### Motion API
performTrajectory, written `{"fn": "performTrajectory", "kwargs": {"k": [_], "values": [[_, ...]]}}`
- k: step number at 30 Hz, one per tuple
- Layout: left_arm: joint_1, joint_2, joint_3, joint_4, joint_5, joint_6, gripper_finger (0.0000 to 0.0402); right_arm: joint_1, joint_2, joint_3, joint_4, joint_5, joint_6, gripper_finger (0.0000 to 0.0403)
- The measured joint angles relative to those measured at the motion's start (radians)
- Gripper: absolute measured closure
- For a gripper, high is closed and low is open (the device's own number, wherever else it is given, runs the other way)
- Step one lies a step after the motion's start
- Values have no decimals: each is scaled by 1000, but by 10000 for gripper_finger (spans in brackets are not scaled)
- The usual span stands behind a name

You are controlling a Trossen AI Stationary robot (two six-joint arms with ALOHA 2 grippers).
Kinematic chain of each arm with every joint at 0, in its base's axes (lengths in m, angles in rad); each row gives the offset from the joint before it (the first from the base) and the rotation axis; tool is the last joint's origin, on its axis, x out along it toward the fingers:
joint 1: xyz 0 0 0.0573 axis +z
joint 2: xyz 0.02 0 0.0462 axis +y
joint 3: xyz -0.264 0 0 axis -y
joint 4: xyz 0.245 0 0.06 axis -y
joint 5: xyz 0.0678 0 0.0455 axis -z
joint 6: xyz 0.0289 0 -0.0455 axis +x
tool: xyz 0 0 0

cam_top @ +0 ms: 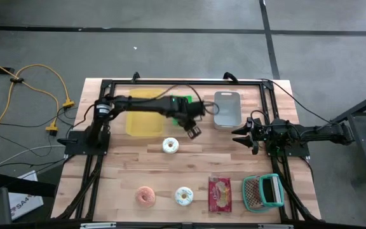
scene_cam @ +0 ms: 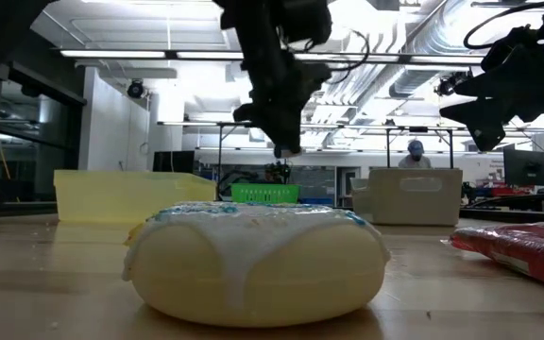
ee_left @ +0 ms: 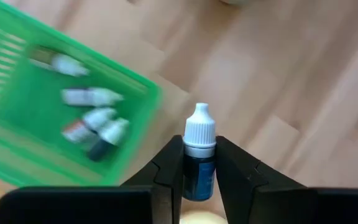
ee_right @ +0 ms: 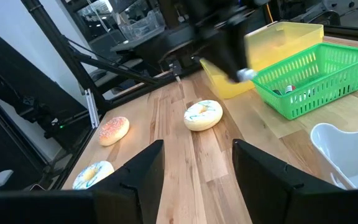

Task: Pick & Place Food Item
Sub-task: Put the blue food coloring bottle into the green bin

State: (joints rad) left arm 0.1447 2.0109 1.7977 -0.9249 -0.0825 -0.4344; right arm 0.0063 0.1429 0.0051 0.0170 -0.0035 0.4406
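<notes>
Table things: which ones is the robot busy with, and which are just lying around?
Busy with:
left hand, shut on the little bottle
green basket holding more bottles

Just lying about:
white donut, pink donut, sprinkled donut
red packet
yellow bin, white bin
right hand, waiting open

We saw a light wooden table (cam_top: 196, 172) carrying a yellow bin (cam_top: 143, 117), a green basket (cam_top: 182, 102) and a pale grey bin (cam_top: 227, 109) along its far side. A white-iced donut (cam_top: 170, 145) lay mid-table. Along the near edge sat a pink donut (cam_top: 146, 196), another iced donut (cam_top: 183, 196), a red snack packet (cam_top: 220, 194) and a teal basket (cam_top: 262, 193).
</notes>
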Motion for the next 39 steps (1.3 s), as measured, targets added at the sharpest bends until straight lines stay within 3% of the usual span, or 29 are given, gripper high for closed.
{"fn": "performTrajectory", "kwargs": {"k": [14,39], "values": [[222,0,0,1,2,151,334,0,0,0,0,0,0,228],[251,174,-2,-8,0,194,334,0,10,0,0,0,0,228]]}}
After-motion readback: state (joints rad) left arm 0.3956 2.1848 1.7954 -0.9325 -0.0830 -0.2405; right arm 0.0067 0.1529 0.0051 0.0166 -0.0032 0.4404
